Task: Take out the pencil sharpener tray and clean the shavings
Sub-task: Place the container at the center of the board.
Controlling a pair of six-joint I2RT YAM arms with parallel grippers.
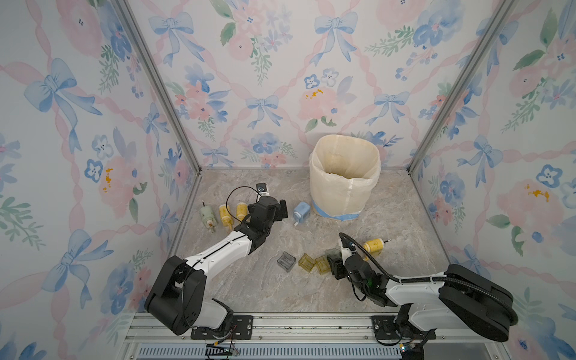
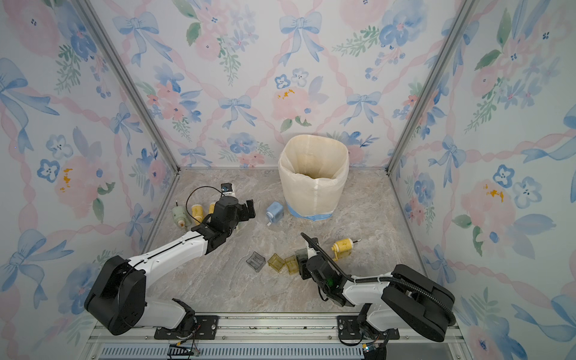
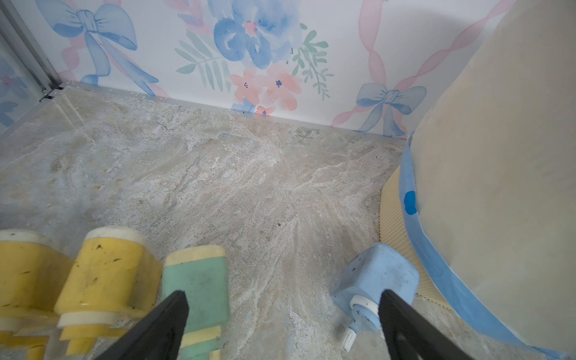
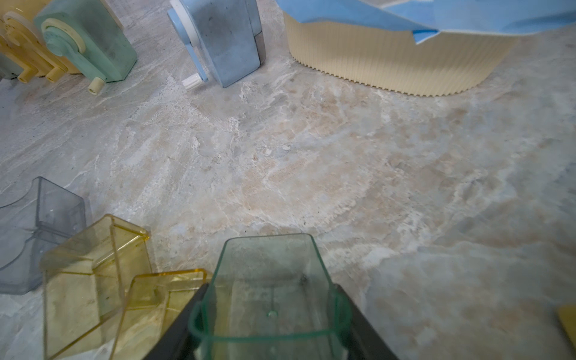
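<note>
A clear green pencil sharpener tray sits between the jaws of my right gripper, which is opening to let go of it. The tray is low over the table, next to two yellow trays. In both top views the right gripper is at the front right with the tray. My left gripper is open and holds nothing. It hovers between a green sharpener and a blue sharpener.
A lined cream bin stands at the back right. A grey tray lies left of the yellow ones. A pale green sharpener and two yellow ones sit at the left wall, and another yellow one at the right.
</note>
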